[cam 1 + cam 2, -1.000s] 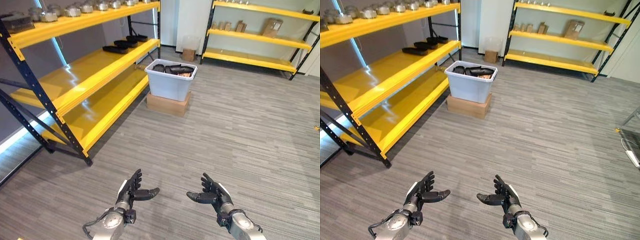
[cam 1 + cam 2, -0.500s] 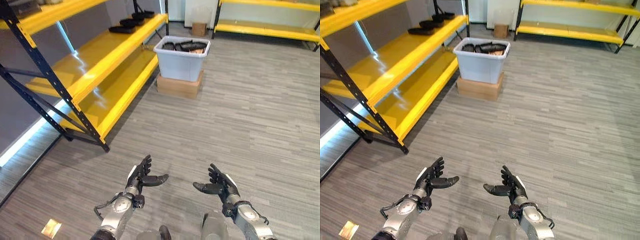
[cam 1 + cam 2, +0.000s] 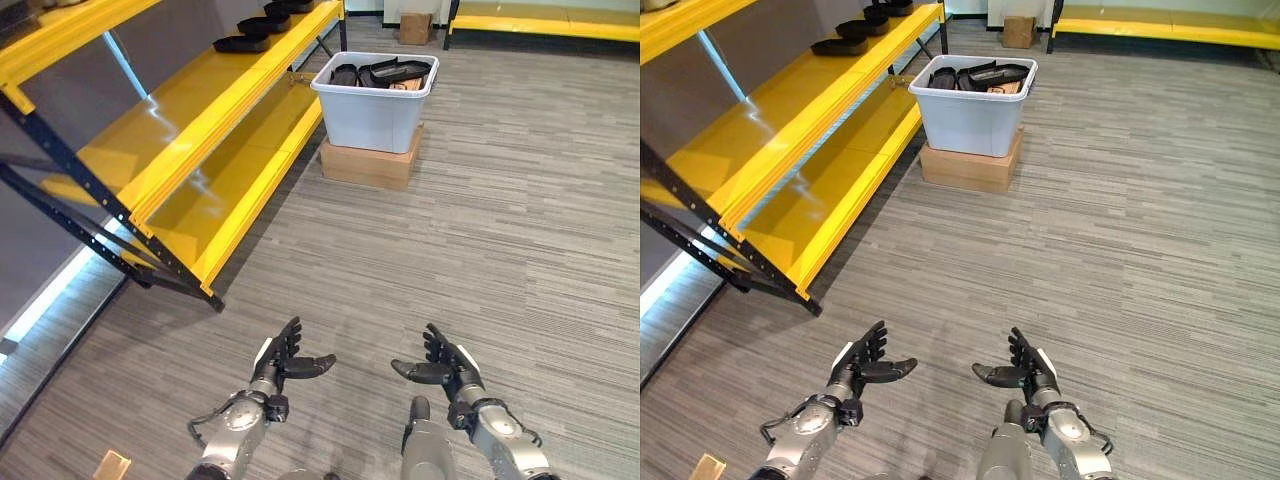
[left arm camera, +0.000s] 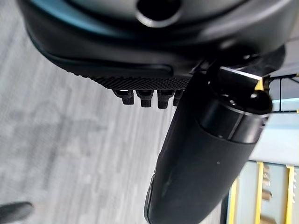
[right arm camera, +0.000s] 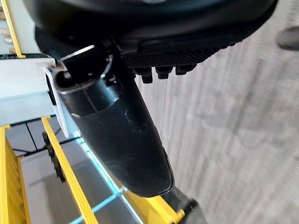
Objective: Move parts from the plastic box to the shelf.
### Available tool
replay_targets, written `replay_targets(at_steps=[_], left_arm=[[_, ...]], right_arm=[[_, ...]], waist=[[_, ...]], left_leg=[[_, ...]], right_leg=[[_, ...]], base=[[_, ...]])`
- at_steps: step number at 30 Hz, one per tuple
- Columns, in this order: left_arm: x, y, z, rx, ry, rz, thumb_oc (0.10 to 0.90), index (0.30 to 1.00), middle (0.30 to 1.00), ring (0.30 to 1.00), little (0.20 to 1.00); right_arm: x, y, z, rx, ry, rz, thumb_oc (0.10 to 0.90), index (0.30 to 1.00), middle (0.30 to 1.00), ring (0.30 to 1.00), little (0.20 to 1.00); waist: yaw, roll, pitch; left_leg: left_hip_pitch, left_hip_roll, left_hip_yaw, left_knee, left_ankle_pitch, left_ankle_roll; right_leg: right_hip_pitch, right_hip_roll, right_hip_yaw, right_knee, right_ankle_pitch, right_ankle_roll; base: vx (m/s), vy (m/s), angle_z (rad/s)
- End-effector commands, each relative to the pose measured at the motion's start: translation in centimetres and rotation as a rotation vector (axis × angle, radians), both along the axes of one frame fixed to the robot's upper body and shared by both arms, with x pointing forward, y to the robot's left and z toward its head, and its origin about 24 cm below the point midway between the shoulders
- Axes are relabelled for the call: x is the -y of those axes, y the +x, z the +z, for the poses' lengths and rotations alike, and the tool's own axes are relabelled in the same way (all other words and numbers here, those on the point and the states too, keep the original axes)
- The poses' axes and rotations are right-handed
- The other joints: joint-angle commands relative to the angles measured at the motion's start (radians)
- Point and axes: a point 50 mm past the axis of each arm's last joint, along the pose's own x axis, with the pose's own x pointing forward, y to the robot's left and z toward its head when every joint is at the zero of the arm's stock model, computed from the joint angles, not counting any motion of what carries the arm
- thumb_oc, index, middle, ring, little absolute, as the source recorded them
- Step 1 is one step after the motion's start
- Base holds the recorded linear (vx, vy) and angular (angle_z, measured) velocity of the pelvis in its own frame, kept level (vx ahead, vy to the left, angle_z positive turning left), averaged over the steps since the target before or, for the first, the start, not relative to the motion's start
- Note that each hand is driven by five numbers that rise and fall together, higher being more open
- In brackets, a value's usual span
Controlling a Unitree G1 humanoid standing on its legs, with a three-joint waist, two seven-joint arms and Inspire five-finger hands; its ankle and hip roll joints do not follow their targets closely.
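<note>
A pale grey plastic box (image 3: 374, 112) stands on a flat cardboard carton (image 3: 366, 167) on the floor, far ahead of me. Dark parts (image 3: 380, 73) lie piled inside it. To its left runs a yellow shelf rack (image 3: 200, 120) with black posts; a few black trays (image 3: 243, 42) sit on its middle level. My left hand (image 3: 276, 362) and right hand (image 3: 444, 367) hover at about waist height, palms facing each other, fingers straight, both holding nothing. The left wrist view shows the left hand (image 4: 205, 154) with nothing in it, and the right wrist view shows the right hand (image 5: 126, 135) likewise.
Grey plank flooring (image 3: 520, 230) stretches between me and the box. A second yellow shelf rack (image 3: 540, 20) lines the far wall, with a small cardboard box (image 3: 414, 26) beside it. A small tan piece (image 3: 110, 466) lies on the floor at lower left.
The camera has tipped further down and moved closer, so the box and racks sit higher in view. Both hands keep the same open, palms-inward pose.
</note>
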Motion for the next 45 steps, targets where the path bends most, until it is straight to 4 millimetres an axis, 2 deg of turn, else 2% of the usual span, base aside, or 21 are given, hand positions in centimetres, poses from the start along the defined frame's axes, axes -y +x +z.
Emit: replay_targets(at_steps=[1,3,5,7,8,10,11,12,13,14,15,16,23,24,25,26,28,31,35,40,45], left_arm=[[0.0,2.5,4.0,0.231,-0.058,0.014,0.900,1.000,1.000,1.000,1.000],[0.0,2.2,3.9,0.224,-0.067,0.016,0.900,1.000,1.000,1.000,1.000],[0.1,2.3,4.1,0.227,-0.087,0.014,0.900,1.000,1.000,1.000,1.000],[0.2,2.4,4.3,0.234,-0.088,0.001,0.900,1.000,1.000,1.000,1.000],[0.2,2.3,4.3,0.235,-0.089,0.005,0.900,1.000,1.000,1.000,1.000],[0.1,2.2,4.2,0.232,-0.087,0.008,0.900,1.000,1.000,1.000,1.000],[0.0,2.0,4.1,0.228,-0.089,0.024,0.900,1.000,1.000,1.000,1.000],[0.0,2.0,4.1,0.228,-0.089,0.024,0.900,1.000,1.000,1.000,1.000],[-0.1,1.9,4.0,0.225,-0.091,0.023,0.900,1.000,1.000,1.000,1.000],[-0.5,1.7,3.8,0.220,-0.077,0.032,0.900,1.000,1.000,1.000,1.000],[-0.7,1.7,3.9,0.228,-0.067,0.035,0.900,1.000,1.000,1.000,1.000],[-0.8,1.7,4.1,0.234,-0.068,0.037,0.900,1.000,1.000,1.000,1.000],[-1.2,2.7,5.5,0.294,-0.033,0.012,0.900,1.000,1.000,1.000,1.000],[-1.2,2.7,5.5,0.294,-0.033,0.012,0.900,1.000,1.000,1.000,1.000],[-1.3,2.8,5.5,0.292,-0.028,0.015,0.900,1.000,1.000,1.000,1.000],[-1.4,2.5,5.2,0.276,-0.024,0.018,0.900,1.000,1.000,1.000,1.000],[-1.5,2.4,5.1,0.275,-0.017,0.019,0.900,1.000,1.000,1.000,1.000],[-1.8,2.0,4.7,0.256,-0.007,0.029,0.900,1.000,1.000,1.000,1.000],[-2.0,1.9,4.4,0.246,-0.012,0.032,0.900,1.000,1.000,1.000,1.000],[-1.4,2.2,4.3,0.247,-0.022,0.025,0.900,1.000,1.000,1.000,1.000],[-0.6,2.4,4.4,0.256,-0.047,0.015,0.900,1.000,1.000,1.000,1.000]], right_arm=[[0.5,2.2,3.2,0.201,0.016,-0.020,0.900,1.000,1.000,1.000,1.000],[1.0,1.7,2.8,0.183,0.000,-0.031,0.900,1.000,1.000,1.000,1.000],[1.5,1.6,3.0,0.190,-0.013,-0.036,0.900,1.000,1.000,1.000,1.000],[1.9,1.9,3.4,0.204,-0.032,-0.037,0.900,1.000,1.000,1.000,1.000],[2.0,2.0,3.5,0.209,-0.043,-0.032,0.900,1.000,1.000,1.000,1.000],[2.1,2.1,3.6,0.212,-0.050,-0.034,0.900,1.000,1.000,1.000,1.000],[2.0,2.3,3.9,0.227,-0.061,-0.028,0.900,1.000,1.000,1.000,1.000],[2.0,2.3,3.9,0.227,-0.061,-0.028,0.900,1.000,1.000,1.000,1.000],[1.9,2.4,3.9,0.228,-0.058,-0.027,0.900,1.000,1.000,1.000,1.000],[1.4,2.4,3.6,0.223,-0.045,-0.018,0.900,1.000,1.000,1.000,1.000],[1.2,2.4,3.5,0.221,-0.042,-0.011,0.900,1.000,1.000,1.000,1.000],[1.1,2.2,3.3,0.208,-0.034,-0.009,0.900,1.000,1.000,1.000,1.000],[-0.3,2.4,3.4,0.217,0.010,0.023,0.900,1.000,1.000,1.000,1.000],[-0.3,2.5,3.4,0.217,0.010,0.023,0.900,1.000,1.000,1.000,1.000],[-0.3,2.4,3.2,0.211,0.010,0.021,0.900,1.000,1.000,1.000,1.000],[-0.5,2.0,2.9,0.197,0.017,0.022,0.900,1.000,1.000,1.000,1.000],[-0.9,2.0,2.9,0.203,0.016,0.036,0.900,1.000,1.000,1.000,1.000],[-1.2,2.0,2.9,0.200,0.022,0.047,0.900,1.000,1.000,1.000,1.000],[-1.0,2.0,2.8,0.193,0.032,0.038,0.900,1.000,1.000,1.000,1.000],[-0.4,2.0,2.9,0.197,0.006,0.034,0.900,1.000,1.000,1.000,1.000],[0.1,1.6,2.6,0.175,-0.011,0.041,0.900,1.000,1.000,1.000,1.000]], waist=[[-0.025,-0.041,-0.110],[-0.025,-0.037,-0.124],[-0.006,-0.060,-0.113],[0.024,-0.090,-0.067],[0.036,-0.096,-0.053],[0.052,-0.100,-0.038],[0.067,-0.102,-0.029],[0.067,-0.102,-0.028],[0.071,-0.101,-0.029],[0.089,-0.088,-0.036],[0.101,-0.085,-0.035],[0.102,-0.091,-0.031],[0.096,-0.090,-0.055],[0.096,-0.090,-0.058],[0.096,-0.091,-0.063],[0.094,-0.090,-0.074],[0.087,-0.076,-0.061],[0.065,-0.046,-0.046],[0.029,-0.047,-0.037],[-0.006,-0.053,-0.051],[-0.010,-0.045,-0.071]], left_leg=[[0.192,0.057,-0.017,-0.023,0.077,-0.034],[0.150,0.097,-0.042,0.079,0.212,-0.061],[-0.025,0.127,-0.088,0.390,0.389,-0.073],[-0.142,0.153,-0.090,0.586,0.429,-0.072],[-0.178,0.162,-0.058,0.600,0.390,-0.064],[-0.261,0.131,-0.065,0.572,0.340,-0.059],[-0.368,0.127,-0.075,0.402,0.304,-0.041],[-0.366,0.127,-0.075,0.401,0.304,-0.041],[-0.368,0.159,-0.075,0.278,0.311,-0.039],[-0.356,0.201,-0.089,-0.005,0.378,-0.054],[-0.356,0.229,-0.103,-0.090,0.443,-0.073],[-0.359,0.238,-0.110,-0.051,0.427,-0.076],[-0.313,0.113,-0.040,0.045,0.226,-0.005],[-0.315,0.113,-0.039,0.042,0.229,-0.005],[-0.314,0.097,-0.034,0.052,0.213,0.005],[-0.283,0.043,-0.024,0.061,0.170,0.044],[-0.232,0.005,-0.015,0.039,0.154,0.075],[-0.144,-0.020,0.005,-0.023,0.146,0.091],[-0.058,-0.063,-0.008,-0.058,0.100,0.080],[0.025,-0.072,-0.015,-0.049,0.066,0.042],[0.087,-0.028,-0.032,0.039,0.093,-0.012]], right_leg=[[-0.072,-0.001,0.055,0.016,-0.003,0.074],[-0.052,0.054,0.052,0.015,-0.051,0.033],[0.005,0.106,0.046,-0.018,-0.094,-0.037],[0.056,0.133,0.041,-0.040,-0.118,-0.083],[0.080,0.138,0.027,-0.053,-0.132,-0.082],[0.097,0.143,0.031,-0.068,-0.134,-0.075],[0.138,0.144,0.036,-0.127,-0.120,-0.044],[0.139,0.144,0.036,-0.128,-0.119,-0.044],[0.154,0.140,0.043,-0.138,-0.123,-0.030],[0.183,0.140,0.057,-0.150,-0.135,-0.006],[0.196,0.134,0.064,-0.145,-0.140,-0.001],[0.214,0.121,0.072,-0.131,-0.153,0.003],[0.253,0.007,0.105,-0.046,-0.150,0.070],[0.250,0.007,0.105,-0.048,-0.147,0.069],[0.249,-0.006,0.110,-0.033,-0.126,0.074],[0.228,-0.039,0.125,0.079,-0.015,0.075],[0.159,-0.061,0.142,0.200,0.098,0.075],[0.041,-0.032,0.113,0.291,0.057,0.072],[-0.048,0.020,0.078,0.105,0.006,0.087],[-0.057,0.031,0.078,-0.242,0.084,0.106],[-0.035,0.057,0.057,-0.192,0.096,0.083]], base=[[0.29,-0.274,0.26],[0.25,-0.327,0.27],[0.15,-0.424,0.06],[0.09,-0.379,-0.07],[0.11,-0.224,-0.33],[0.17,-0.063,-0.31],[0.17,0.002,0.05],[0.28,0.040,0.28],[0.35,0.184,0.27],[0.47,0.248,0.12],[0.49,0.246,-0.19],[0.35,0.159,-0.56],[0.29,0.186,-0.42],[0.31,0.197,-0.04],[0.32,0.225,-0.08],[0.40,0.303,-0.01],[0.33,0.300,0.09],[0.26,0.183,0.09],[0.31,0.006,0.01],[0.32,-0.140,0.21],[0.38,-0.243,0.23]])
